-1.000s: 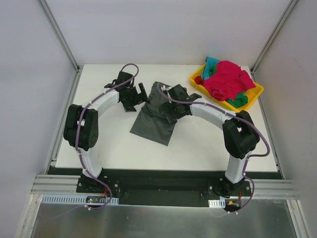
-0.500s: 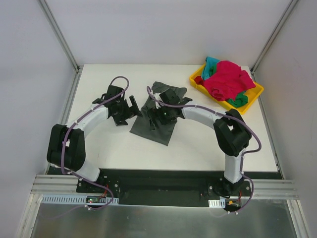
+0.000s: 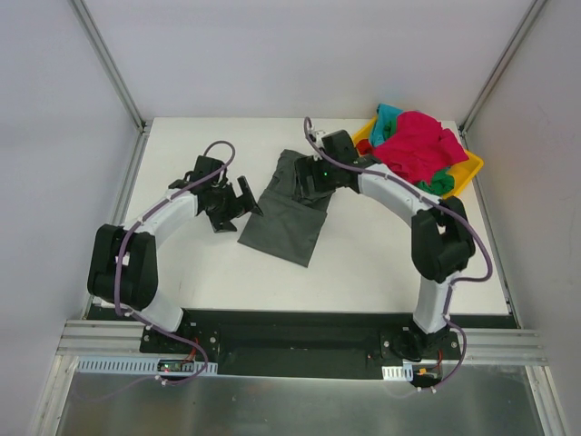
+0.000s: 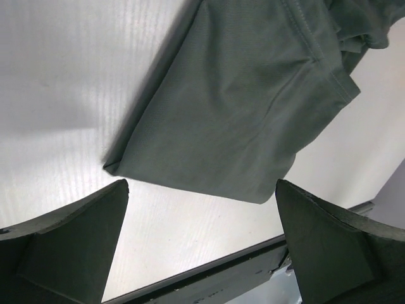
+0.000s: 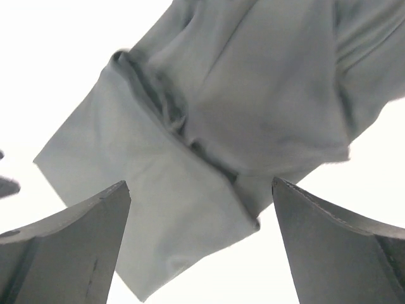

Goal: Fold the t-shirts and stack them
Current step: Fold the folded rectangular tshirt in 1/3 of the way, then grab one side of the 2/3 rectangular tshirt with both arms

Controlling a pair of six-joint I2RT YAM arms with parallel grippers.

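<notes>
A dark grey t-shirt (image 3: 286, 218) lies partly folded on the white table, its far end bunched under the right arm. It fills the top of the left wrist view (image 4: 247, 107) and most of the right wrist view (image 5: 215, 139). My left gripper (image 3: 243, 202) is open and empty, just left of the shirt's left edge. My right gripper (image 3: 306, 182) is open and empty, over the shirt's far end. More t-shirts, red and teal (image 3: 416, 145), are heaped in the yellow bin (image 3: 472, 171).
The yellow bin stands at the far right corner of the table. The table's near edge (image 4: 240, 266) shows as a dark strip in the left wrist view. Grey walls with metal posts close the table on three sides.
My right gripper has pulled back from the middle of the grey shirt toward its far end, and the fabric it covered now lies flatter. My left gripper has shifted left and toward the table's near edge.
</notes>
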